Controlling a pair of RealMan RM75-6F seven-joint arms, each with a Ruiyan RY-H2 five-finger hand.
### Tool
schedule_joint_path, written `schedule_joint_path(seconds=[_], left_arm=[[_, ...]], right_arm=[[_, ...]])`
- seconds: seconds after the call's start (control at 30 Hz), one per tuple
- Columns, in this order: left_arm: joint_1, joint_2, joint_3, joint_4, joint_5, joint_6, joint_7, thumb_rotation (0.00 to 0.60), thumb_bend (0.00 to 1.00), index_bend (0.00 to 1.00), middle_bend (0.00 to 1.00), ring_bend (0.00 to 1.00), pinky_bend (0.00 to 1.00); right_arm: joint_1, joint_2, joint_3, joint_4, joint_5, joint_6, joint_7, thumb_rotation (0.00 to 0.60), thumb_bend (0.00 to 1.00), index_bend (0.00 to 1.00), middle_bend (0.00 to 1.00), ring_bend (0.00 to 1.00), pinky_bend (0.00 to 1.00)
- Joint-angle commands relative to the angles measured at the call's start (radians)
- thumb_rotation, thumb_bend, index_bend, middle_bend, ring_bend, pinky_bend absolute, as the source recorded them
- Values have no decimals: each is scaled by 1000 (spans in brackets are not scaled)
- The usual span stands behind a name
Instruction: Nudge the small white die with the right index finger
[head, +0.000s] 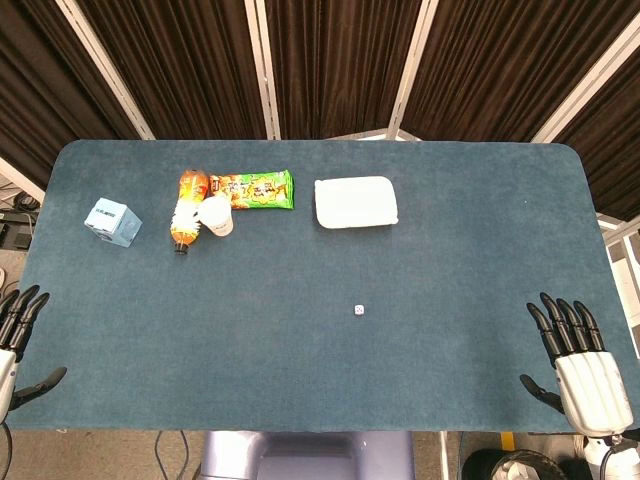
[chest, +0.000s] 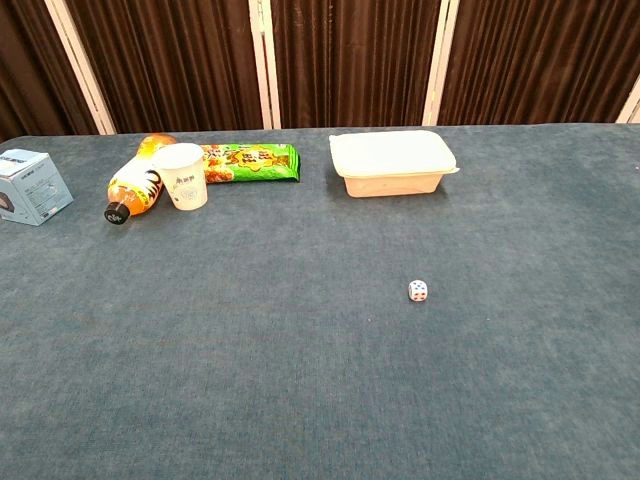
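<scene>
Blue felt table (head: 300, 400), white die (head: 359, 311) lying alone near the middle.
Left hand (head: 18, 330) at the near-left edge and right hand (head: 580, 365) at the near-right edge, both empty with fingers spread, well apart from it.

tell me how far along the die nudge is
Nothing looks done yet. The small white die sits alone on the table, untouched. The right robot hand rests open at the table's near right edge, well away from it; the left robot hand holds nothing. Reaching over and the nudge itself remain.
</scene>
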Motion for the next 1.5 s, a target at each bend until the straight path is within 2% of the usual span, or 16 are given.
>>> schedule_joint_path(seconds=[0.03,0.27,0.3,0.33,0.37,0.4,0.43,0.47,0.5,0.53,0.57,0.63,0.73,1.1,1.5], left_arm=[[-2,0,0,2,-1,-5,-3,600,0,0,0,0,0],[-5,-1,0,1,-7,-13,-10,600,0,0,0,0,0],[-7,-2,-2,0,-6,-13,-9,600,0,0,0,0,0],[-9,-4,-4,0,-7,-15,-4,600,0,0,0,0,0],[-11,-7,-7,1,-10,-19,2,600,0,0,0,0,0],[-13,-9,-8,1,-14,-23,6,600,0,0,0,0,0],[-16,-12,-11,0,-21,-30,12,600,0,0,0,0,0],[-21,-17,-14,-1,-33,-44,21,600,0,0,0,0,0],[-26,-20,-17,-1,-42,-55,29,600,0,0,0,0,0],[-29,-23,-19,-1,-53,-65,35,600,0,0,0,0,0],[-33,-27,-22,-1,-65,-76,38,600,0,0,0,0,0],[-39,-32,-27,-1,-86,-91,42,600,0,0,0,0,0],[-46,-39,-36,1,-115,-109,54,600,0,0,0,0,0],[-62,-64,-51,11,-166,-140,101,600,0,0,0,0,0],[-62,-71,-48,8,-172,-136,116,600,0,0,0,0,0]], right_arm=[[4,3,-3,0,1,-9,11,600,0,0,0,0,0],[59,0,-12,9,24,-115,104,600,0,0,0,0,0],[81,-9,-6,21,38,-153,116,600,0,0,14,0,0],[102,-21,6,40,48,-179,115,600,0,0,90,21,3],[122,-35,16,63,55,-205,106,600,4,0,239,125,90],[136,-44,22,79,59,-223,97,600,32,0,376,237,220],[158,-56,30,100,69,-255,85,600,119,2,574,437,491],[193,-76,39,126,93,-318,73,600,203,10,679,564,688],[218,-91,44,147,105,-359,67,600,351,31,784,692,900],[242,-103,46,169,114,-400,64,600,467,55,829,756,987],[264,-113,45,186,123,-442,65,600,544,76,853,790,1000],[297,-124,43,200,145,-509,72,600,611,90,867,813,1000],[342,-136,43,208,179,-597,76,600,656,102,873,822,1000],[448,-182,59,186,228,-732,32,600,660,123,874,822,1000],[571,-257,84,129,331,-853,-133,600,665,143,874,822,1000]])
